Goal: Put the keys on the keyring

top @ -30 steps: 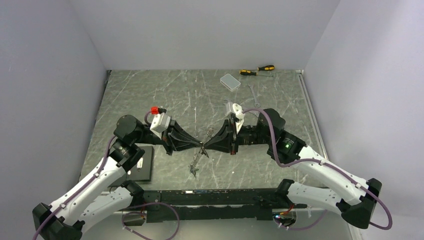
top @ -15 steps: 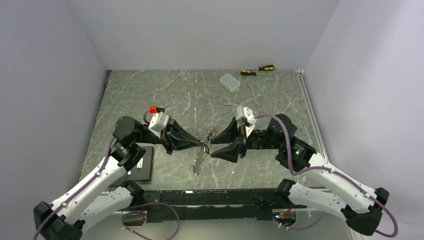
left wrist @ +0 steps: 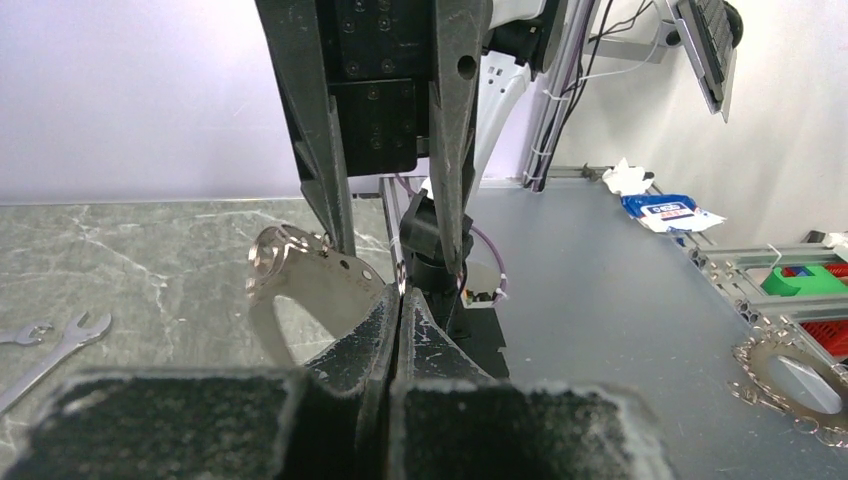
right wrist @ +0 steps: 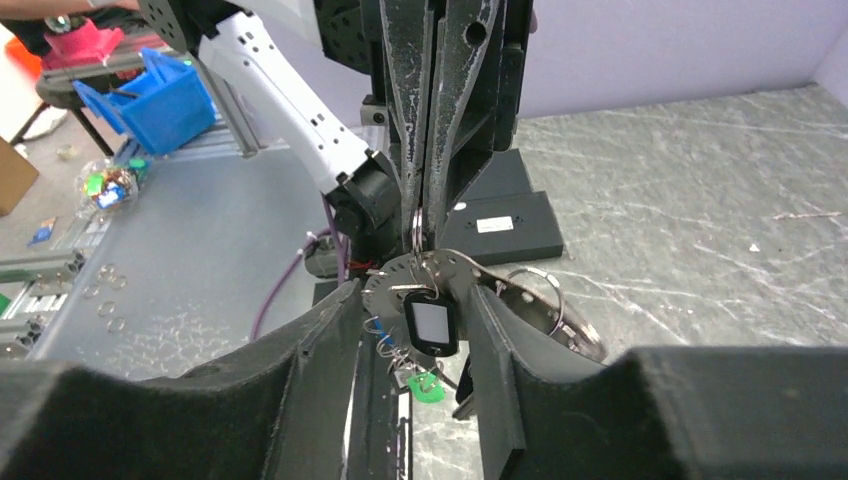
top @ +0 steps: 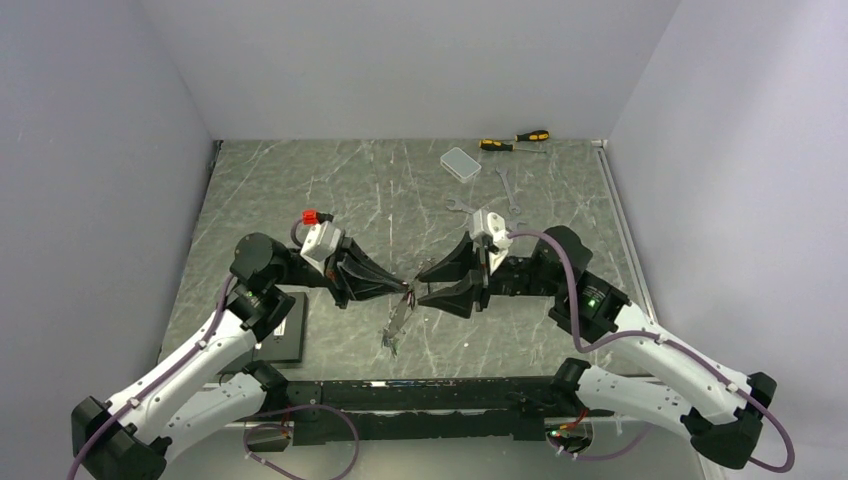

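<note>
Item: keyring [right wrist: 417, 232] with keys [right wrist: 430, 325] attached, held in the air above the table [top: 300, 190], between the two arms. Make-up: a thin wire loop at the top, a perforated metal disc [right wrist: 455, 272] under it, and a black-tagged key and a green-tagged key [right wrist: 428, 386] dangling below; a second wire loop [right wrist: 540, 290] shows beside the disc. Handling, as judged: light, stiff, smooth metal that is slippery at the wire. The hanging parts are free to swing and tangle, and the whole is sturdy, not fragile. Best hold: across the flat of the disc or on a key's plastic head, not on the round wire. Left fingers [right wrist: 400, 100]: pinched fully shut on the top loop, carrying the whole bundle. Right fingers [right wrist: 300, 400]: parted about halfway and straddling the disc, with no grip visible. Surroundings: two wrenches [top: 507, 188], screwdrivers [top: 515, 140] and a clear plastic box [top: 461, 163] lie toward the far edge, well apart. A black block [top: 285, 330] sits near the left arm. Obstruction: the left fingertips and the parted right fingers crowd the loop and disc.
</note>
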`<state>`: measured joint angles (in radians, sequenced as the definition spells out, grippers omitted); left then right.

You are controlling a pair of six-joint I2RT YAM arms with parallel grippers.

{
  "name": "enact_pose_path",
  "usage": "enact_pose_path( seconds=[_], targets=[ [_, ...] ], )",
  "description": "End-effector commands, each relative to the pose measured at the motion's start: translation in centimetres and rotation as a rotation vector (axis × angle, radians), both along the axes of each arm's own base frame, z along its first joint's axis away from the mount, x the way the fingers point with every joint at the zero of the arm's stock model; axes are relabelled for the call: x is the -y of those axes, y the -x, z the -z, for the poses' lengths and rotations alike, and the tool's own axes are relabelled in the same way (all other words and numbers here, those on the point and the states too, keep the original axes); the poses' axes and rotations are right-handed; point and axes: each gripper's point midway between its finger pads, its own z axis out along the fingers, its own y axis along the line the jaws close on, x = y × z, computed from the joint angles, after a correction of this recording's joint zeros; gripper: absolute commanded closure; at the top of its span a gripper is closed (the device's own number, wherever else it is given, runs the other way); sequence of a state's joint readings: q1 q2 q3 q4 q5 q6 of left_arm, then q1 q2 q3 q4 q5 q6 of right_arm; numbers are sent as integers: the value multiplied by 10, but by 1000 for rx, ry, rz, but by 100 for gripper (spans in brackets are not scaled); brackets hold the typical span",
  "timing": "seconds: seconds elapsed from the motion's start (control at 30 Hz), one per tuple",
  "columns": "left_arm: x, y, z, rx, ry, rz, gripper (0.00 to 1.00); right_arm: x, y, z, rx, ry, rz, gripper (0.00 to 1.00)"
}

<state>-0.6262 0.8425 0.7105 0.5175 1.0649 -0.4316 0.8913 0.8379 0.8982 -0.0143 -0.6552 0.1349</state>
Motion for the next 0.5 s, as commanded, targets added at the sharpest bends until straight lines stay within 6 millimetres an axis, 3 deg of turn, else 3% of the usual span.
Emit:
enact_pose_path(
  seconds=[0.0, 0.17, 0.47],
  targets=[
    [0, -2, -12, 29, 54, -25, 100, -3, -7, -5, 42, 13, 19, 50],
    [0, -16, -11, -10, 76, -123, 100, -6, -14, 19, 21, 63, 59, 39],
    [0, -33, -11, -77, 117, -213, 100, -8, -33, 33, 43, 60, 158, 40]
  ],
)
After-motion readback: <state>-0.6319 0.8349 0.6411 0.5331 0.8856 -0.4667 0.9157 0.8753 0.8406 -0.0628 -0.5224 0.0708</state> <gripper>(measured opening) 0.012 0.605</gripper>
